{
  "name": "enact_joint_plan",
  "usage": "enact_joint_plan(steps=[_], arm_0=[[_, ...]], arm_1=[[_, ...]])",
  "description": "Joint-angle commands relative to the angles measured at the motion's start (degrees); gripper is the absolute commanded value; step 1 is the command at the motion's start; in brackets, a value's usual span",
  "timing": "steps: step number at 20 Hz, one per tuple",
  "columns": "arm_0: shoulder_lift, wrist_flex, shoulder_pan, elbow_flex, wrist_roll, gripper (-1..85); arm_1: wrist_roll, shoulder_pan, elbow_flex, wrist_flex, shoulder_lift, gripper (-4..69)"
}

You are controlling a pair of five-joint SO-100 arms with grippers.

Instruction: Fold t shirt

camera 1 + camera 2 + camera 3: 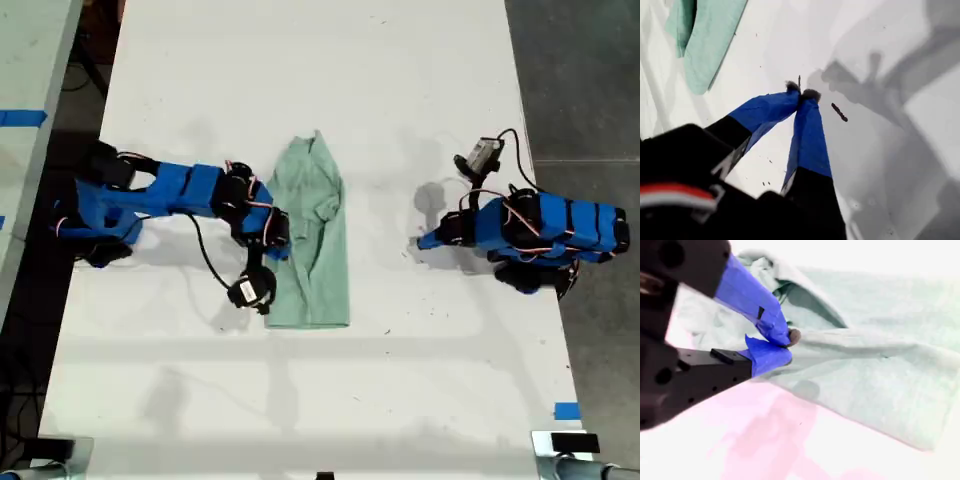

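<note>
My second gripper is closed tight above a fold at the edge of the t shirt. The soft green cloth spreads out just past its blue tips. In the exterior view the shirt lies folded long and thin on the white table, beneath this gripper. My first gripper is closed with nothing in it, tips together over the table, well apart from the shirt.

Bright overhead light washes the flat white desk; arms cast soft grey shadows. The second wrist view is overexposed, pink-tinted and blurred; the first wrist view's near housing is unfocused.
</note>
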State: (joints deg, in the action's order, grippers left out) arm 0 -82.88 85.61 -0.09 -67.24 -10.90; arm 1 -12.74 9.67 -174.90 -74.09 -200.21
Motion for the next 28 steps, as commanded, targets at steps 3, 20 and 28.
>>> enact_joint_plan(steps=[3, 20, 28], arm_0=[[-41.92, -17.67, -3.43, -47.64, -4.39, 0.0], [-123.84, -33.49, -8.26, -119.44, 5.27, 0.0], [-123.66, -33.66, -8.00, -119.62, 5.27, 0.0]], arm_1=[[0.26, -0.62, -3.25, -0.09, -0.88, 1.5], [0.97, -0.70, -3.25, -0.18, -0.88, 1.5], [1.41, -0.88, -3.25, -0.35, -0.88, 1.5]])
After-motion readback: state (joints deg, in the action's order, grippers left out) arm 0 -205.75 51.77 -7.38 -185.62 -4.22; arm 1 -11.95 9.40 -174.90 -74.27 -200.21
